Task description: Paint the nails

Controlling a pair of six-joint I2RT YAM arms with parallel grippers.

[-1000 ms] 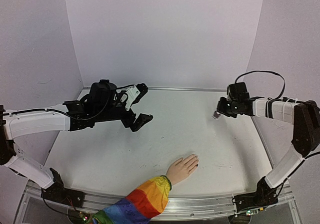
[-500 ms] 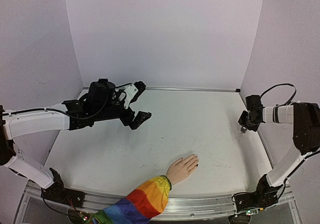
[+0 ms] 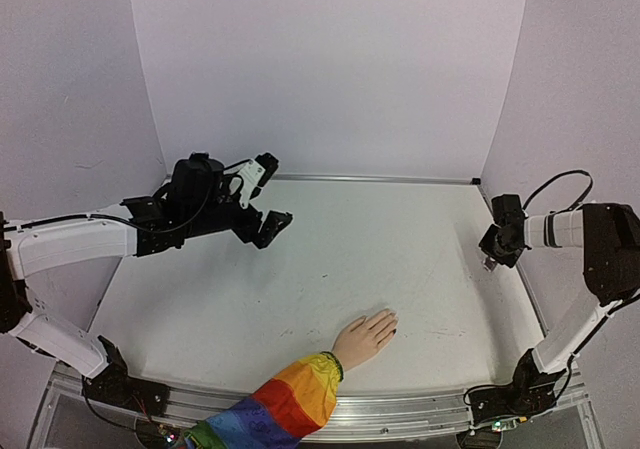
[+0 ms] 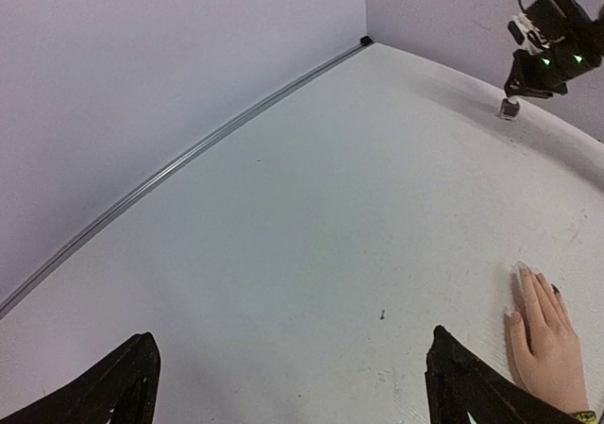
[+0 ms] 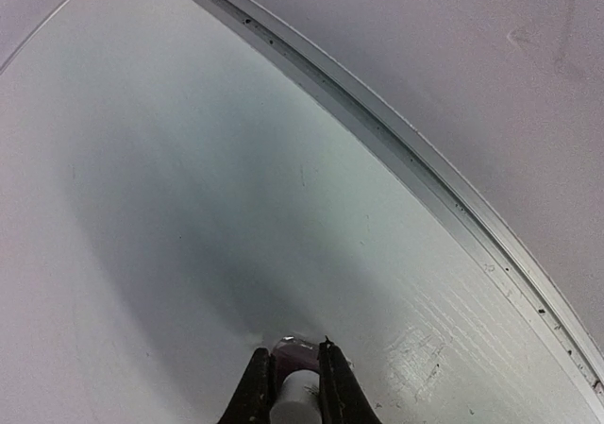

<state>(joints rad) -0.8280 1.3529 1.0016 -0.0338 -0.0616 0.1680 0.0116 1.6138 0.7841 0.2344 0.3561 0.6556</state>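
Note:
The pale mannequin hand [image 3: 365, 337] lies flat near the table's front, its rainbow sleeve [image 3: 285, 406] trailing off the edge. The nails [image 3: 390, 321] are tiny and skin-toned, and one at the right fingertip shows a dark spot [image 4: 556, 290]. My right gripper [image 3: 490, 259] is low at the table's right edge, far from the hand. It is shut on the pale cap of the small dark polish bottle [image 5: 300, 353], which touches the table. My left gripper [image 3: 272, 191] hovers at the back left, open and empty, and its fingertips [image 4: 439, 348] frame bare table.
A metal rail [image 5: 444, 207] runs along the foot of the back wall. The right wall [image 3: 560, 89] stands close beside my right gripper. The left wall [image 3: 70, 119] is behind my left arm.
My right gripper has carried the polish bottle from over the table out to the right edge and down to the surface. My left gripper has drawn back slightly to the left.

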